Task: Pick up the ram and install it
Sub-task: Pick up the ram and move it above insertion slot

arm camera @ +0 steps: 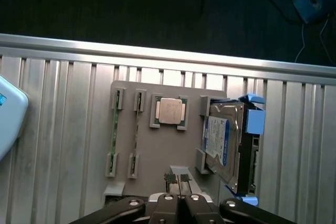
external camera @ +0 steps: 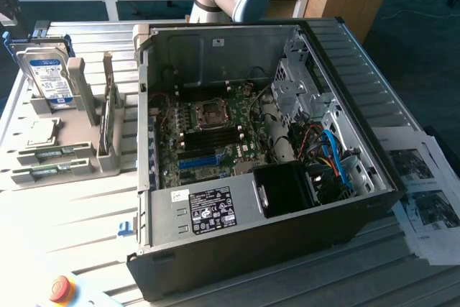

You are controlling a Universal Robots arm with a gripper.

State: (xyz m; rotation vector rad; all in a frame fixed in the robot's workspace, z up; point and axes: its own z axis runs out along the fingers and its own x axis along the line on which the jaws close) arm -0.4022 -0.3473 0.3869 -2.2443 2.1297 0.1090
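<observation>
Gripper [arm camera: 178,178] pressed together, empty, above the grey holder [arm camera: 157,156] at the exterior view's left. The ram [arm camera: 112,132] and a twin stick [arm camera: 136,132] stand edgewise in slots, top edges free for pinching.

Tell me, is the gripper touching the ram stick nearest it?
Apart. In the wrist view the shut gripper sits over bare gray holder, with a plain strip of holder between it and the ram stick.

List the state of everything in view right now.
gripper: shut, empty, above the holder.
ram sticks: both on edge in the holder slots.
CPU: flat in its holder seat.
hard drive: upright in its bracket.
computer case: side open, motherboard exposed.
</observation>
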